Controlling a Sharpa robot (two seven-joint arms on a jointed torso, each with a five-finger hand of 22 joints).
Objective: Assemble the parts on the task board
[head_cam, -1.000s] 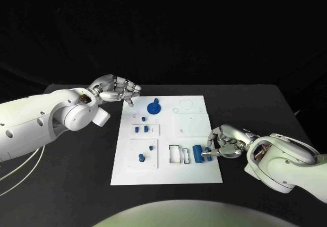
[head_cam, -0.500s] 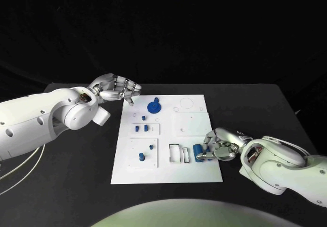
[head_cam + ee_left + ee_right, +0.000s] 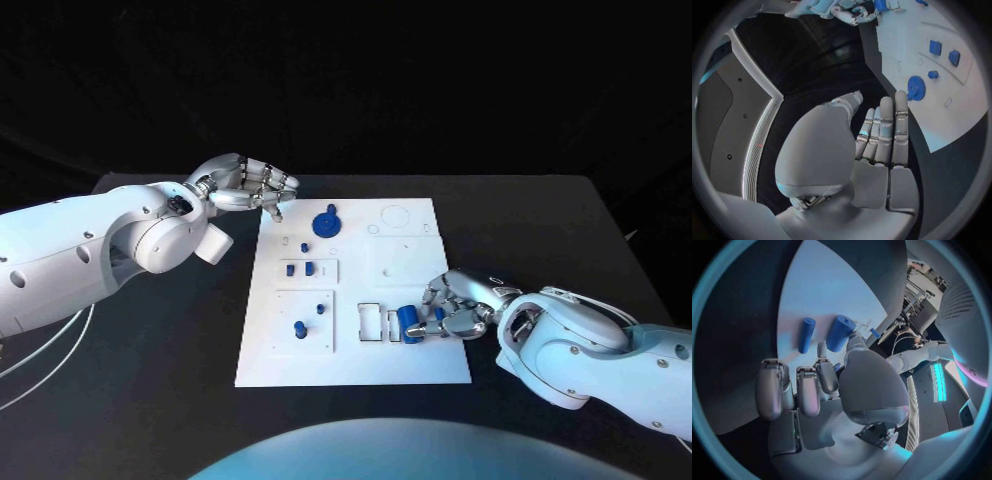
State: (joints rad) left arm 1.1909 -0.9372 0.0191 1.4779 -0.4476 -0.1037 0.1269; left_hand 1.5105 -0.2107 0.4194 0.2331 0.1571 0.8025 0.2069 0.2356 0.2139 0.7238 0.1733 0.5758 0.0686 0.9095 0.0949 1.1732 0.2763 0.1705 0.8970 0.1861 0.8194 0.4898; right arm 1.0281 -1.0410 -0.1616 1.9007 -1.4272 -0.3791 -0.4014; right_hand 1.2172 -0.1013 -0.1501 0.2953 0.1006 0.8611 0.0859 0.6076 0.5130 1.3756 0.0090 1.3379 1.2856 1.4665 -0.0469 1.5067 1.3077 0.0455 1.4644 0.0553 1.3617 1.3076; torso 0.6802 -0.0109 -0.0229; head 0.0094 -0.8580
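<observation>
Right hand (image 3: 462, 308) of mine is down at the near right part of the task board (image 3: 433, 365), fingers curled around a blue cylinder (image 3: 414, 325); from the wrist cam I honestly can't tell if I'm actually gripping it or just touching. A thinner blue peg (image 3: 806, 334) lies just beside it. Left hand (image 3: 245, 187) hovers over the board's far left corner, fingers curled in, holding nothing. Blue disc (image 3: 327, 226) sits near it on the board.
</observation>
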